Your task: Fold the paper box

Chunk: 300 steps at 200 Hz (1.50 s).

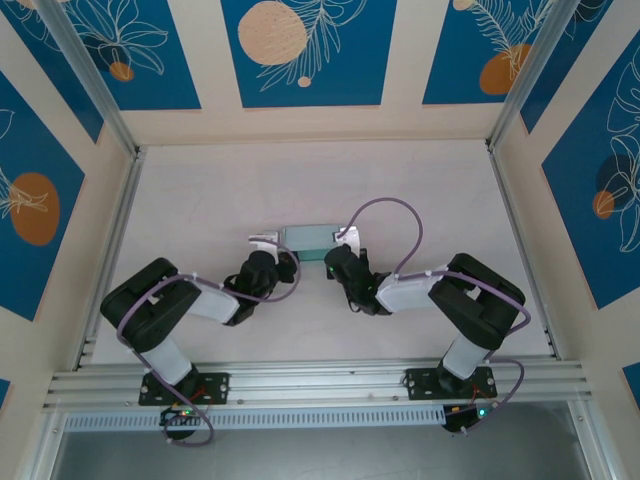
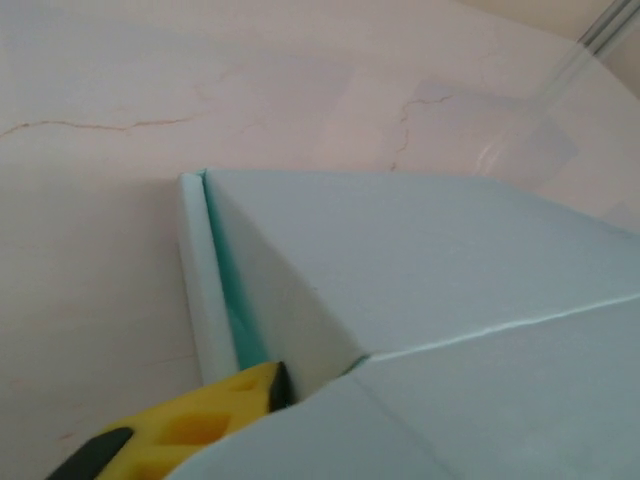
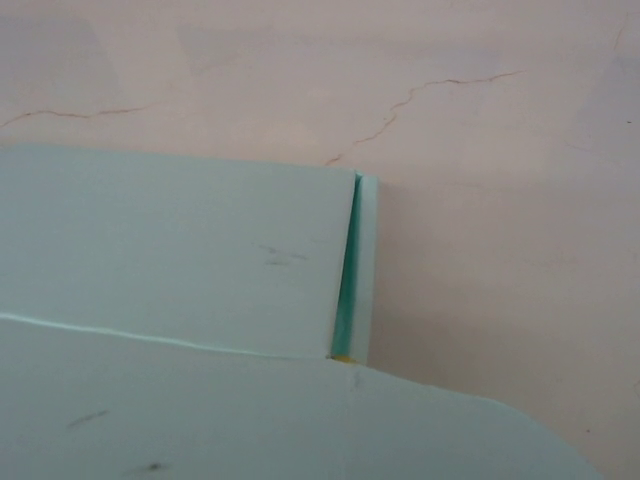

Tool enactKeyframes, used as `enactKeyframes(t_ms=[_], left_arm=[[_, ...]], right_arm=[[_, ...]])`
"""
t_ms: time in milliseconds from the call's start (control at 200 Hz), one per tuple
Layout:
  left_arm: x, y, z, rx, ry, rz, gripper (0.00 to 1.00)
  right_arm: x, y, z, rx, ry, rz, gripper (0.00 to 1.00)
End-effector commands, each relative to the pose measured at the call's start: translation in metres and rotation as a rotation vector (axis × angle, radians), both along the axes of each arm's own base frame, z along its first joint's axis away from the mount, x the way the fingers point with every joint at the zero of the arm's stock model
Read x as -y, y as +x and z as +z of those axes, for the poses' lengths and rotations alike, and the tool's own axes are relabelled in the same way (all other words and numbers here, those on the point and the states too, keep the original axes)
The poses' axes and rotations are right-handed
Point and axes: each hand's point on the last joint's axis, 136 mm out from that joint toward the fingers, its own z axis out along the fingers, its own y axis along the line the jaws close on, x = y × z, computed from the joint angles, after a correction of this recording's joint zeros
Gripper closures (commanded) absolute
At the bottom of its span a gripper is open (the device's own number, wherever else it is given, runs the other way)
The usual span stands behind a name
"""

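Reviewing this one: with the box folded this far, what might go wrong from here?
1. On the pale light-blue paper box, the left end flap stands slightly off the wall beside the yellow left finger; it may spring open.
2. The right end flap shows a similar gap and could unfold too.

Paper box [image 3: 170, 240]: thin matt card, smooth; table [image 3: 480, 200]: smooth, marble-look, low sheen

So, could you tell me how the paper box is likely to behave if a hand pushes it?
The paper box probably weighs little: its walls are thin sheet. Sitting flat on the smooth table, it would likely slide rather than tip. Its walls may flex or spring open, since the end flap stands slightly apart from the panel beside it.
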Motion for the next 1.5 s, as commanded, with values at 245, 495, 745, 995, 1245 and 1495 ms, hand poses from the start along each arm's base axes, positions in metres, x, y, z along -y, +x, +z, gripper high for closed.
enactKeyframes(t_ms=[245,495,745,995,1245,1495], left_arm=[[-0.008,-0.043,-0.025,-0.1,0.079,-0.106,0.33],[-0.028,-0.068,-0.022,-0.145,0.107,-0.122,0.0],[-0.048,-0.097,0.012,-0.151,-0.001,-0.114,0.0],[-0.085,-0.085,0.113,-0.005,-0.004,0.058,0.04],[-0.041,-0.03,0.122,-0.045,0.281,-0.028,0.0],[-0.02,0.018,0.068,-0.213,0.538,-0.08,0.0]], right_arm=[[-0.009,-0.014,-0.013,-0.041,0.007,0.045,1.0],[-0.012,-0.012,-0.012,-0.039,0.002,0.044,1.0],[-0.013,-0.013,-0.013,-0.041,-0.004,0.051,1.0],[-0.018,-0.014,-0.011,-0.041,-0.013,0.071,1.0],[-0.019,-0.013,-0.01,-0.047,-0.037,0.068,1.0],[-0.019,-0.012,-0.013,-0.055,-0.048,0.063,0.99]])
